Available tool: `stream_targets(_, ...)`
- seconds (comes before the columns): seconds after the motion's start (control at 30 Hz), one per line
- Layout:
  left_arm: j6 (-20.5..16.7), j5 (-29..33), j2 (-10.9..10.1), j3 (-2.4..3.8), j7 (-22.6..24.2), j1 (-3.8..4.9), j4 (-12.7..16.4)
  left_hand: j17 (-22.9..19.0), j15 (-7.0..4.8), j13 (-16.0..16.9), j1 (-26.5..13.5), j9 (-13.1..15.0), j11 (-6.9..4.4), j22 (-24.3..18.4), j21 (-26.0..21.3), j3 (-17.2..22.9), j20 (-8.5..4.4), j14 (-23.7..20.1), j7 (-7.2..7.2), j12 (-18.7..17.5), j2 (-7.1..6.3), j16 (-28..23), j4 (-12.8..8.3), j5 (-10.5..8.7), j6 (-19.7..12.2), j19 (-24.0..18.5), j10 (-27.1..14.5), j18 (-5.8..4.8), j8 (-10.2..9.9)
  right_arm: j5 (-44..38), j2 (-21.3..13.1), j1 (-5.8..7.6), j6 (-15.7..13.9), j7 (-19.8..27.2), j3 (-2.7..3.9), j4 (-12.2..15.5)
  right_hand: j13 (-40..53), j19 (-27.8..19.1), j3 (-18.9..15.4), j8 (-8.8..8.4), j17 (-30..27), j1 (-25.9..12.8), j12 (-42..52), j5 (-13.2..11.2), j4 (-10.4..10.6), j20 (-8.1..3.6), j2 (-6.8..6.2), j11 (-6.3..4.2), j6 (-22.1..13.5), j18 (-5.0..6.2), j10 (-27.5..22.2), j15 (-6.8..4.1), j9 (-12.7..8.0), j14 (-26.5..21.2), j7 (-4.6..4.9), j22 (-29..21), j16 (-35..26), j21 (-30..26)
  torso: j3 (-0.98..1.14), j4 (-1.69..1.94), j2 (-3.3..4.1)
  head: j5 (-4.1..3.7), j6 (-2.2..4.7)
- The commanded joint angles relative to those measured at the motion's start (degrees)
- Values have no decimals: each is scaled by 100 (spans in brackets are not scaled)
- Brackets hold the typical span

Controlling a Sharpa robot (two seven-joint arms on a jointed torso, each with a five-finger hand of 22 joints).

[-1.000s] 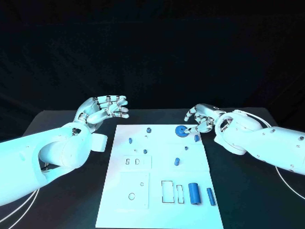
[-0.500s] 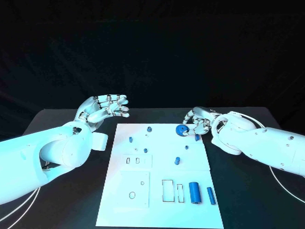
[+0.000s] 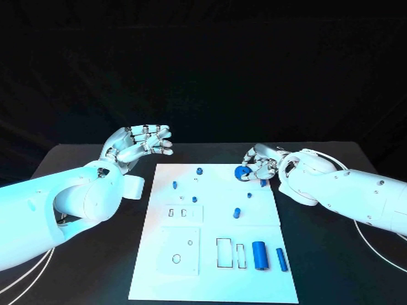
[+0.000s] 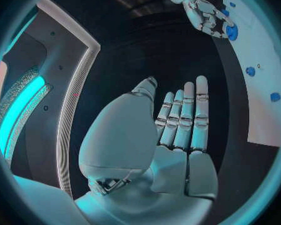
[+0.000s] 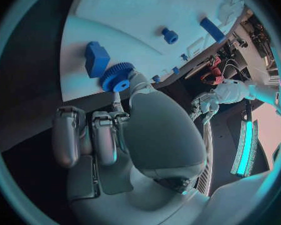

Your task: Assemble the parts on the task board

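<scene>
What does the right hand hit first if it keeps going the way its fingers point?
Probably the blue gear, which sits at the right hand's fingertips at the task board's far end; the square blue block lies just beyond. Contact itself is unclear.

In the head view the right hand (image 3: 263,163) covers part of the gear (image 3: 243,173), so its seat on the board (image 3: 163,267) cannot be told. The small pegs (image 3: 175,186) near the board's far end are too small to tell their shape. In the right wrist view the palm hides where the fingers (image 5: 105,137) meet the gear.
</scene>
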Motion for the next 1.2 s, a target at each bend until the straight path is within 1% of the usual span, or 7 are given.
stream_targets(0.03,97,20,13,3,39,6,5,5,3,-6,47,7,-5,5,35,22,2,-30,112,-24,8,21,2,-20,-49,-31,-46,51,-24,31,12,-10,111,24,-4,-20,1388,52,123,30,1507,30,22,-101,-3,-21,88,11,80,-59,517,29,-24,618,-6,576,33,41,3,1,1,-1,-4)
stream_targets(0.23,99,20,11,3,32,6,3,5,3,-6,47,7,-5,5,35,22,2,-30,112,-24,8,21,2,-20,-49,-31,-46,51,-24,-30,8,-11,163,-14,-4,-48,1420,57,830,-30,1507,300,43,-263,-44,-74,233,-52,352,-64,539,-31,-144,618,-75,625,33,62,4,0,-1,-3,-13)
stream_targets(0.37,99,20,7,3,27,6,3,5,3,-6,47,7,-5,5,35,22,2,-30,112,-24,8,21,2,-20,-49,-31,-46,51,-24,-123,-3,-11,134,-4,-4,-30,1425,64,1636,-70,1507,446,46,-203,-194,-101,28,-77,532,-69,543,-57,-219,618,-97,668,33,76,5,-2,-1,3,-21)
stream_targets(0.53,101,20,9,3,23,6,1,5,3,-6,47,7,-5,5,35,22,2,-30,112,-24,8,21,2,-20,-49,-31,-46,51,-24,-252,-30,-11,-187,124,-4,97,1440,80,2177,-46,1507,289,56,-182,-370,-109,-139,-92,630,-76,555,-66,-211,618,-112,713,33,97,7,-1,-3,6,-13)
stream_targets(0.63,105,20,15,3,21,6,-4,5,3,-6,47,7,-5,5,35,22,2,-30,112,-24,8,21,2,-20,-49,-31,-46,51,-24,-385,-75,-10,-478,186,0,290,1436,116,2468,-4,1507,138,52,44,-524,-125,-229,-106,685,-90,552,-82,-178,618,-128,773,33,141,7,6,-3,10,-12)
stream_targets(0.97,111,25,49,3,16,6,-18,5,3,-6,47,7,-5,5,35,22,2,-30,112,-24,8,21,2,-20,-49,-31,-46,51,-24,-830,48,48,-1114,159,19,962,1457,132,2653,29,1507,-28,68,85,-650,-134,-293,-121,713,-96,569,-93,-145,618,-142,804,33,160,1,0,-2,36,7)
stream_targets(1.2,117,29,84,2,11,6,-23,17,3,-6,63,10,-5,18,57,35,3,-38,112,-22,12,25,-1,-19,-51,-49,-49,53,-26,-1054,415,42,-1165,1,12,1102,1457,134,2700,40,1507,-107,68,39,-688,-137,-319,-126,719,-97,569,-97,-132,618,-148,810,33,162,-9,8,-1,46,8)
